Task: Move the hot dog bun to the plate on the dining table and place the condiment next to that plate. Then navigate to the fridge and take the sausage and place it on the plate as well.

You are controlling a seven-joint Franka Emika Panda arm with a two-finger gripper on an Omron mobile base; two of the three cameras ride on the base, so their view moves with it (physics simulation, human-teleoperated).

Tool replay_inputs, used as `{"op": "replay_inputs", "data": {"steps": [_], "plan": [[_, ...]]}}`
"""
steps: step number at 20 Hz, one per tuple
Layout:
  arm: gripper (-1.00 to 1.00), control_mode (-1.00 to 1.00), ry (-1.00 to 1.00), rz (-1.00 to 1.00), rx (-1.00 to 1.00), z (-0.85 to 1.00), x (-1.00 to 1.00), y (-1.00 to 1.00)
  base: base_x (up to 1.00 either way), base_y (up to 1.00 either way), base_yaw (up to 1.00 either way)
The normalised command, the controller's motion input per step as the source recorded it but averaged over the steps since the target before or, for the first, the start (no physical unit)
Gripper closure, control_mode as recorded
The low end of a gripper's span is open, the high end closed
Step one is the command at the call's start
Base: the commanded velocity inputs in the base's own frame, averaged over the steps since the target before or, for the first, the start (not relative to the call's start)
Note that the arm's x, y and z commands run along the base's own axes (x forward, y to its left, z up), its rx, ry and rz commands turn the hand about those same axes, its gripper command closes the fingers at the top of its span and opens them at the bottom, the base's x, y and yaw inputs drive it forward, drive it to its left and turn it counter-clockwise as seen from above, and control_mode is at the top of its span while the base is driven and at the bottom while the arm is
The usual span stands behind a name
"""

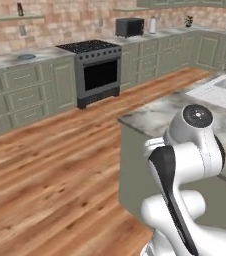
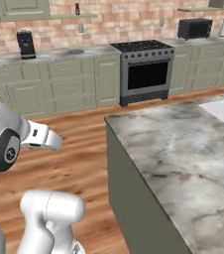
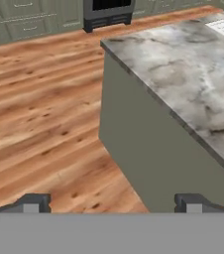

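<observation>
At two o'clock of the wide-open, empty gripper [image 3: 112, 203], the dining table [image 3: 183, 74] corner looms, so driving on risks clipping it.

White arm [image 1: 185, 170] folded upright at its elbow, fingers [image 3: 32, 203] spread wide, holding nothing

Veined grey-white marble tops the dining table [image 2: 183, 149], above a glossy wood-plank floor [image 1: 45, 175].
</observation>
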Motion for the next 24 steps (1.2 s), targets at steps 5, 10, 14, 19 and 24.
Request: {"op": "replay_inputs", "data": {"steps": [5,10,14,19,24], "plan": [[-1.0,1.0,0.0,0.0,0.0,0.0,0.0,0.0,1.0,0.89,-0.17],[-1.0,1.0,0.0,0.0,0.0,0.0,0.0,0.0,1.0,0.91,-0.09],[-1.0,1.0,0.0,0.0,0.0,0.0,0.0,0.0,1.0,0.84,-0.01],[-1.0,1.0,0.0,0.0,0.0,0.0,0.0,0.0,1.0,0.75,0.0],[-1.0,1.0,0.0,0.0,0.0,0.0,0.0,0.0,1.0,0.62,0.0]]}}
